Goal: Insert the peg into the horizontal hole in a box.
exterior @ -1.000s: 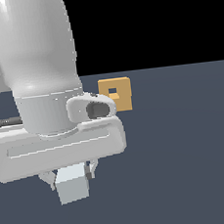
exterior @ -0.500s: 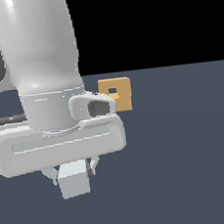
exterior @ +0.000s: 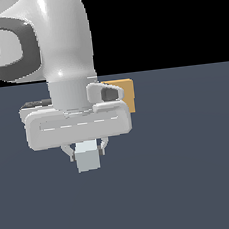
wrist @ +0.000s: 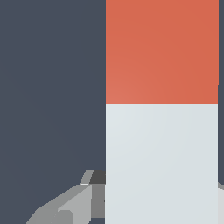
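One gripper (exterior: 86, 151) had its fingers clamped on the peg (exterior: 88, 159), holding it above the floor (exterior: 194, 178). The box (exterior: 125, 92) sat at about 1 o'clock from it, half hidden behind the arm.

A flat dark slate-blue counter (exterior: 193, 168) carries the tan box (exterior: 126, 92), which stands near its far edge, partly hidden behind the arm.

Only non-task items: a flat, matte dark slate-blue floor surface (exterior: 194, 178) filling the lower part of the exterior view and meeting a plain black backdrop (exterior: 166, 20) at a straight horizon, same slate-blue surface behind everything in the wrist view.
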`<state>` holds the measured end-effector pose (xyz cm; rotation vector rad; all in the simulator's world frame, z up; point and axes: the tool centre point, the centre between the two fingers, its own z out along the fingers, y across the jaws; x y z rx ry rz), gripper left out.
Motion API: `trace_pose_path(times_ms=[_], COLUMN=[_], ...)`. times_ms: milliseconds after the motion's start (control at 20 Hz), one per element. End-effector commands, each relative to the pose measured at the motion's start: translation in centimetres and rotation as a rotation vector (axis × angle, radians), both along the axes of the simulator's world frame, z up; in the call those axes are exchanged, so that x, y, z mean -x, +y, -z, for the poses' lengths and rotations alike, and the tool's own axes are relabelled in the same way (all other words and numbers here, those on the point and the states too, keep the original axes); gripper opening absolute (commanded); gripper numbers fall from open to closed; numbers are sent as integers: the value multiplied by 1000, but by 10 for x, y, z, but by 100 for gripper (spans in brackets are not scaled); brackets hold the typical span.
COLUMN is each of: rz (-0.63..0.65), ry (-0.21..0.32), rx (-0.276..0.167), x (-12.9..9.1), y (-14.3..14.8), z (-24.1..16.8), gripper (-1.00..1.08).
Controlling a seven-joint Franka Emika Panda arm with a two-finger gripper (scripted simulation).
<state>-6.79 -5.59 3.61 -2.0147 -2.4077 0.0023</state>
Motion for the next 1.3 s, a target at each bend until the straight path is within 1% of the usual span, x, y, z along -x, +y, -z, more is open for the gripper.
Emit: trace_pose_path(times_ms=[0,500,700,950,1250], rz=[14,85,110,135,152], ry=[-3,-3,-3,-3,-3], rx=[0,0,0,0,0], x=[-7,-42,-57,-73,-86], y=[22,123,158,192,214], z=[-6,-30,-39,-47,-52], gripper=[-100,-100,-100,-100,-100])
